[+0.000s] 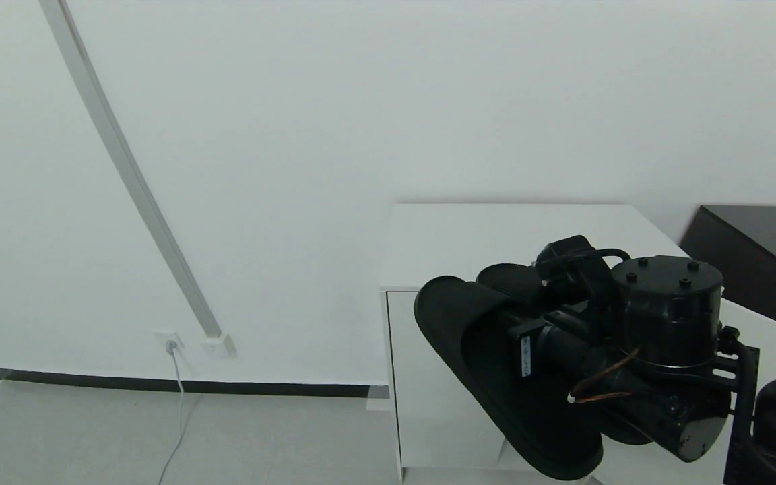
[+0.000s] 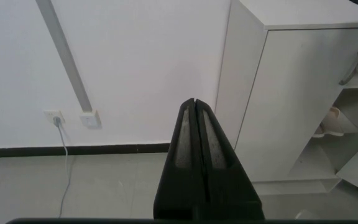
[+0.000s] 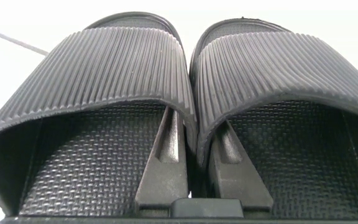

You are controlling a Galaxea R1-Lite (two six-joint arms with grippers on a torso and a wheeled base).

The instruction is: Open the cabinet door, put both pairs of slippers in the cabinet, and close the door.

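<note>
- Right gripper point(image 3: 196, 134) is clamped on the black slippers point(image 1: 496, 364). 1 finger point(image 3: 163, 165) sits inside each shoe, pinching the 2 inner walls together.
- The pair hangs at 4 o'clock in the head view, with its long axis running from 11 to 5 o'clock, in front of a white panel of the cabinet point(image 1: 428, 377).
- Left wrist view: past the shut door's handle point(image 2: 352, 67) there are open shelves, and a pale pair point(image 2: 331, 121) is already on 1 of them.
- The key relation — I judge the open bay lies toward 3 o'clock from the held pair, hidden behind the arm, so the shoes need to swing that way and go in end first.
- Left gripper point(image 2: 194, 109) has its fingers pressed together on nothing and is well apart from the cabinet, so the right arm is clearly the nearer one.
- Writing: a small white label point(image 1: 526, 356) on the right gripper is too small to read, and I can make out nothing on the slippers or the cabinet.
</note>
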